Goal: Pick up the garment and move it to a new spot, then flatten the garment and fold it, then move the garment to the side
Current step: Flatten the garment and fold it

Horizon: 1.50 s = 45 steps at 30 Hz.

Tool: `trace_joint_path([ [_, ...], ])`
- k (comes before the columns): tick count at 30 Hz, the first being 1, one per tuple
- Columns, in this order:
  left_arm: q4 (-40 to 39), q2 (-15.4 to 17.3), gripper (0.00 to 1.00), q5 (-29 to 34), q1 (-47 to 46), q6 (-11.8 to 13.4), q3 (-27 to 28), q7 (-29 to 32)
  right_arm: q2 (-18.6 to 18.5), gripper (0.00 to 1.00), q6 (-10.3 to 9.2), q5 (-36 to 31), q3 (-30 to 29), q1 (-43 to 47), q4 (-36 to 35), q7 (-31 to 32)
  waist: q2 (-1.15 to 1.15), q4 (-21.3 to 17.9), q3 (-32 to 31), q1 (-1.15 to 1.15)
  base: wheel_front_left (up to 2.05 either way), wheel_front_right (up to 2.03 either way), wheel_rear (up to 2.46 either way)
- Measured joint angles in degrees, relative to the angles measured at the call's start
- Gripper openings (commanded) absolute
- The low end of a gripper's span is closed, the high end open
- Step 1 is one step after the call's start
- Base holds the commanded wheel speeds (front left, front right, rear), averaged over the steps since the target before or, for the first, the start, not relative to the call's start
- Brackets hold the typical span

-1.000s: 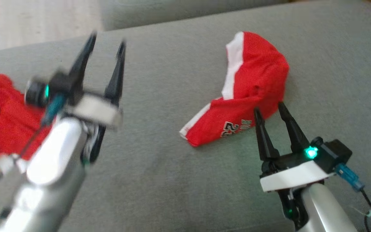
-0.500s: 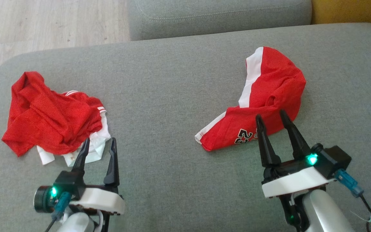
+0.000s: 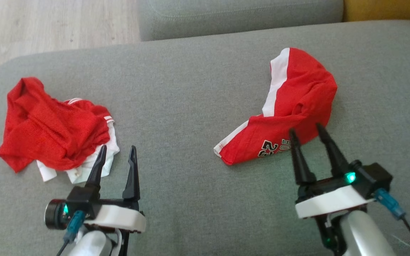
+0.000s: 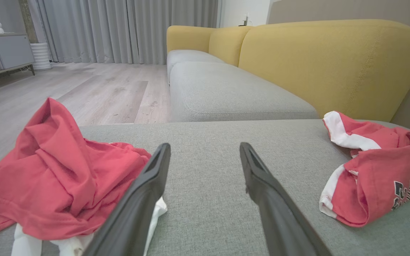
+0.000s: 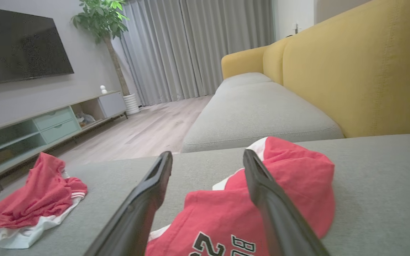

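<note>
A red garment (image 3: 297,96) with a white side stripe and a printed number lies bunched on the right of the grey cushion (image 3: 190,96). My right gripper (image 3: 306,128) is open, its fingertips just over the garment's near edge and holding nothing. The right wrist view shows this garment (image 5: 290,185) under and between the open gripper (image 5: 208,153). A second, crumpled red and white garment (image 3: 48,131) lies at the left. My left gripper (image 3: 117,149) stands open beside its near right corner. In the left wrist view that pile (image 4: 59,177) touches the left finger of the gripper (image 4: 205,145).
Wooden floor (image 3: 48,25) lies beyond the cushion's rounded left edge. Another grey seat cushion (image 3: 240,14) adjoins at the back, and the yellow backrest (image 4: 333,60) runs along the right. Bare grey cushion separates the two garments.
My left arm has dropped from high over the cushion back to the lower left, beside the crumpled pile. The right gripper has drawn back slightly. The head camera has shifted; both garments lie as before.
</note>
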Motion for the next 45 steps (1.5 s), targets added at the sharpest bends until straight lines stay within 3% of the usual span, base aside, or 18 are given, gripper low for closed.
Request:
trace_joint_path([
  [8, -0.65, -1.53, 1.0, 1.0, -3.09, -1.23, 0.94, -0.15, 0.0, 1.0, 0.0, -8.1, -7.39, -7.45, 2.77, 0.11, 0.0, 1.45, 4.02, 0.01, 0.0, 0.0, 0.0],
  [14, -0.62, -3.67, 1.0, 1.59, -6.58, -2.97, 1.16, -0.15, -0.05, 1.0, 0.0, -18.34, -15.24, -22.09, 7.38, 8.23, 0.0, 4.11, 8.14, 0.01, 0.0, 0.0, 0.0],
  [23, 1.67, -7.02, 1.0, 2.75, -8.68, -5.71, 2.78, -0.15, -0.14, 1.0, 0.0, -30.28, -27.05, -36.8, 23.57, 23.93, 0.0, 9.37, 13.01, 0.02, 0.0, 0.0, 0.0],
  [28, 2.86, -8.57, 1.0, 3.87, -9.37, -6.95, 3.21, -0.15, -0.22, 1.0, 0.01, -34.1, -32.99, -40.5, 31.98, 27.6, 0.0, 11.88, 14.41, 0.02, 0.0, 0.0, 0.0],
  [33, 3.67, -9.76, 1.0, 4.71, -9.37, -8.21, 4.32, -0.15, -1.41, 1.0, 0.01, -37.72, -35.41, -42.13, 37.83, 28.27, 0.0, 13.36, 15.16, 0.01, 0.0, 0.0, 0.0],
  [35, 3.88, -9.99, 1.0, 5.17, -9.37, -8.55, 4.9, -0.15, -1.54, 0.0, 0.01, -37.72, -37.57, -42.95, 39.17, 27.5, 0.0, 13.6, 15.15, 0.01, 0.0, 0.0, 0.0],
  [45, 4.45, -10.74, 1.0, 6.25, -8.96, -9.27, 7.31, -0.15, -2.43, 0.0, 0.01, -38.46, -44.45, -47.35, 38.89, 15.11, 0.0, 12.35, 12.29, 0.0, 0.0, 0.0, 0.0],
])
